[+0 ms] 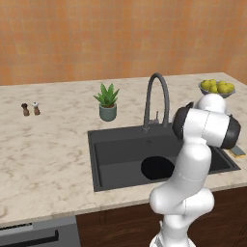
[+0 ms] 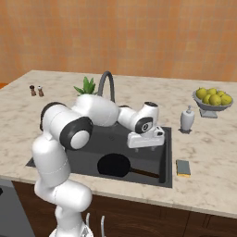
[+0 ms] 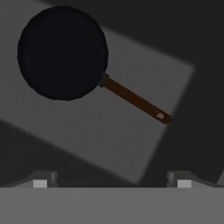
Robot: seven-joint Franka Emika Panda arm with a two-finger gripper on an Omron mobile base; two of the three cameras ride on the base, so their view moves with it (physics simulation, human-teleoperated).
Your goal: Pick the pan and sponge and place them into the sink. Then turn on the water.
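Observation:
The black pan lies flat on the floor of the dark grey sink, its brown handle pointing toward the basin's right wall. Above the basin's right part hovers my gripper, open, its fingertips wide apart with nothing between them. It hangs clear of the pan, above and to one side of the handle. The sponge, yellow with a grey-green top, rests on the counter just right of the sink. The arched dark faucet stands behind the basin.
A potted plant sits left of the faucet. A bowl of yellow fruit and a white soap dispenser stand at the back right. Two small shakers are far left.

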